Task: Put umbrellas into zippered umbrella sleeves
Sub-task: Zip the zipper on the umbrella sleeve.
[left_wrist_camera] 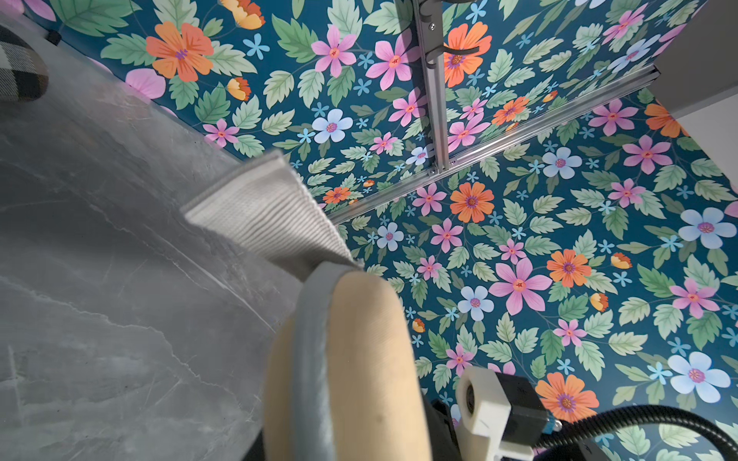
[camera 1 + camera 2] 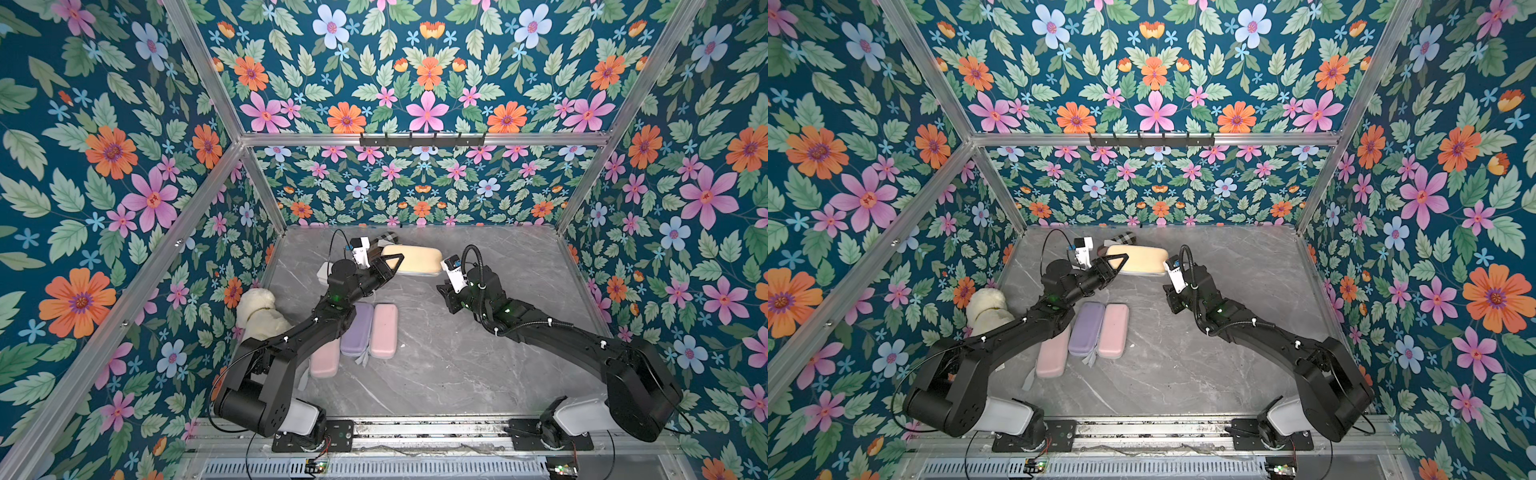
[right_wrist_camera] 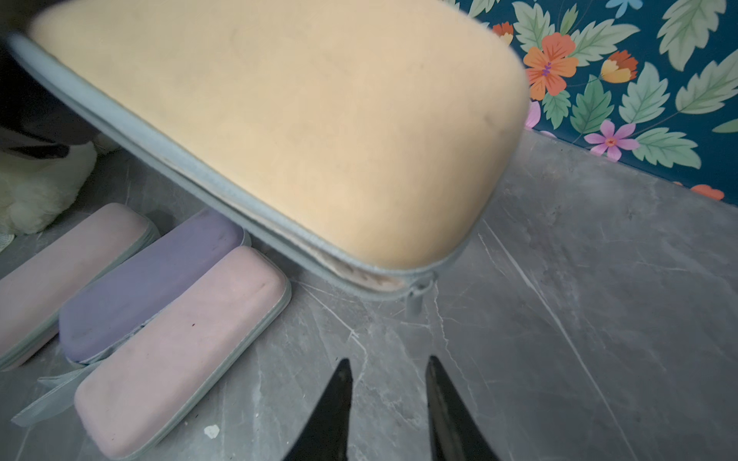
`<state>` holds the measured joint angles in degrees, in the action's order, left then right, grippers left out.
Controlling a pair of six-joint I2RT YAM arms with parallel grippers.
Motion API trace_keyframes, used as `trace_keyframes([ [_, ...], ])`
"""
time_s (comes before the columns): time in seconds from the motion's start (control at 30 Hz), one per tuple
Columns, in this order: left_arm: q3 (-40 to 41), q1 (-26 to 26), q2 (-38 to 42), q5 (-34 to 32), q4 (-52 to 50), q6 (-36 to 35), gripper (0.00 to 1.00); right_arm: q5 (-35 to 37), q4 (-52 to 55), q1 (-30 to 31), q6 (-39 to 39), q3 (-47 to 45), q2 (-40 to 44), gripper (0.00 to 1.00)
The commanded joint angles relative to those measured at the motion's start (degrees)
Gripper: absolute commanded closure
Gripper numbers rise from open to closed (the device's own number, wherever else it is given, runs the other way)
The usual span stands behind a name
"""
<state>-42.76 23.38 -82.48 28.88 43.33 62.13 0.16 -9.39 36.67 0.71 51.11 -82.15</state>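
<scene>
A white plush toy [image 2: 259, 309] sits at the far left of the grey marble table [image 2: 478, 365], against the wall. Right of it, towards the near middle, three closed sleeves lie side by side. The left pink sleeve [image 2: 325, 361] is partly under the left arm, the lavender sleeve [image 2: 357, 328] lies close against it, and the right pink sleeve [image 2: 384, 332] lies against the lavender one. Loose straps [image 2: 365, 358] trail at their near ends. Farther back, a plaid roll [image 2: 387, 238] lies by the far wall. Just in front of it, the left gripper [image 2: 392, 264] is clenched on the left end of the tan-yellow sleeve [image 2: 415, 257], whose length runs left to right. In the left wrist view a woven grey strap [image 1: 263, 211] juts from this sleeve. The right wrist view shows the sleeve tilted above the marble, with its zip pull [image 3: 415, 297] hanging at a corner. Farthest right, the right gripper [image 3: 387, 361] is just beside the sleeve's right end without touching it, its jaws slightly parted and empty
</scene>
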Motion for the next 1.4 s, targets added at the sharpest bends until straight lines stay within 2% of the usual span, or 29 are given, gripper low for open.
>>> trace_keyframes([
  [0.0,-0.1,0.4,0.4,0.0,2.4,-1.4,1.00,1.8,-2.2,0.0,3.8,1.6,-1.2,0.73],
  [0.33,0.0,0.9,-0.3,0.8,2.4,-1.0,1.00,1.8,-3.9,0.1,7.9,4.2,-4.2,0.86],
  [0.53,-0.2,1.0,-0.8,1.3,2.3,-0.9,1.00,2.3,-4.3,1.0,10.3,4.0,-4.6,1.00],
  [0.7,1.2,1.0,-1.0,0.2,5.2,0.2,1.00,3.7,-4.1,4.1,13.6,1.7,-3.6,1.00],
  [0.87,3.1,2.1,-2.4,-3.3,11.8,2.2,1.00,3.0,-3.2,7.6,7.7,1.4,-2.5,1.00],
  [1.13,3.6,7.2,-6.9,-8.2,18.0,5.3,1.00,-0.9,-7.8,12.3,-7.4,4.8,-4.5,1.00],
  [1.37,6.3,8.1,-8.4,-10.7,24.1,9.1,1.00,-3.8,-10.5,12.1,-21.2,5.4,-5.4,1.00],
])
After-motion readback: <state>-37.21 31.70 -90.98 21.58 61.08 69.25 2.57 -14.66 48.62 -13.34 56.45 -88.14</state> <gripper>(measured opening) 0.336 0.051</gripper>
